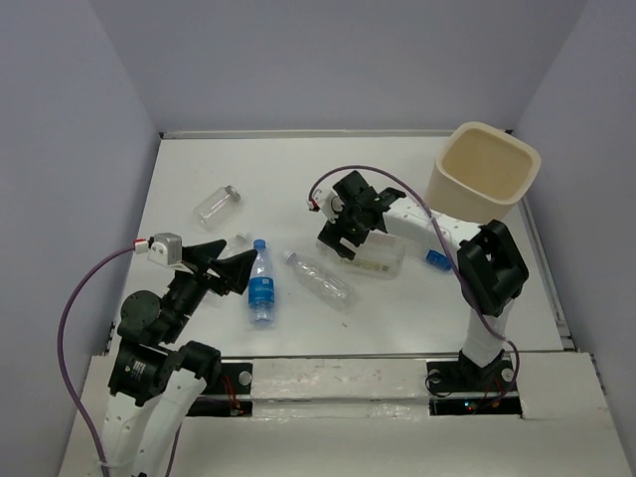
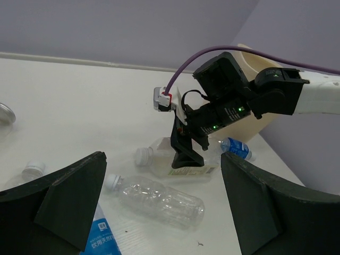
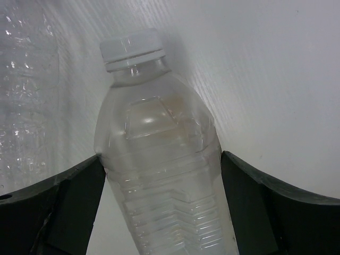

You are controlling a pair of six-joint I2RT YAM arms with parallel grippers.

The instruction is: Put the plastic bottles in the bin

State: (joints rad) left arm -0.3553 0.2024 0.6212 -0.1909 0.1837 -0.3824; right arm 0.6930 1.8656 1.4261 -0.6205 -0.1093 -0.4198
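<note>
The cream bin (image 1: 485,171) stands at the back right. My right gripper (image 1: 348,237) is open and straddles a clear white-capped bottle (image 3: 159,175) lying on the table, fingers (image 3: 74,202) close beside its sides; this bottle (image 2: 159,159) also shows in the left wrist view under that gripper (image 2: 188,154). A crumpled clear bottle (image 1: 320,278) and a blue-label bottle (image 1: 261,285) lie mid-table. A small blue-label bottle (image 1: 437,260) lies near the bin. A stubby clear bottle (image 1: 217,205) lies back left. My left gripper (image 1: 225,266) is open and empty beside the blue-label bottle.
A clear bottle (image 1: 241,238) lies beneath my left gripper, mostly hidden by it. Purple-grey walls enclose the white table (image 1: 268,169) on three sides. My right arm (image 1: 489,268) stretches between the bin and the bottles. The bin also shows in the left wrist view (image 2: 258,123).
</note>
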